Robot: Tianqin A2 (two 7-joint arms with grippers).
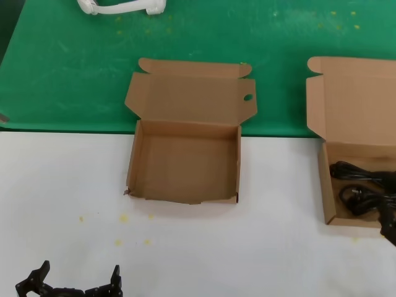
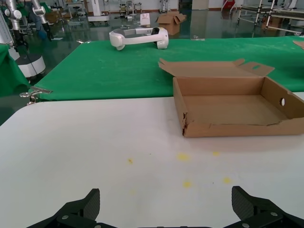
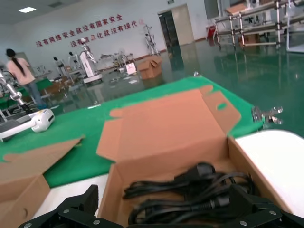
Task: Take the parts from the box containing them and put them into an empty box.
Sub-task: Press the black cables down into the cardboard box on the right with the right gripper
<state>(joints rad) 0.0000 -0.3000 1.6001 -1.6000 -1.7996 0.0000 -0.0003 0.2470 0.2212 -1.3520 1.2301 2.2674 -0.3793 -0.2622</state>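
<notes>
Parts: thin black cords with plug ends, lying coiled inside the box containing them at the right edge of the head view. At least 2 bundles seen, overlapping; exact count not clear. Same cords confirmed in right wrist view, resting on the floor of that box, lid flipped up and back.

Empty box: set near centre of the white surface, lid open and leaning back over the green cloth. Small round hole noted in the lid side flap on the right. Front wall ragged, torn at the front left corner. Nothing inside. Also seen in left wrist view, well apart from the left gripper. The 2 boxes well apart, bare white surface between.

Left gripper: low at bottom left of head view, over the white surface, short of the empty box. Fingers spread apart, nothing between them; same in left wrist view.

Right gripper: positioned at the near edge of the box with cords, just above them. Fingers wide apart, clamped on nothing. In head view only a dark portion visible at the right edge.

White headset-like device on green cloth at the far side. Yellow specks on the white surface in front of the empty box.
</notes>
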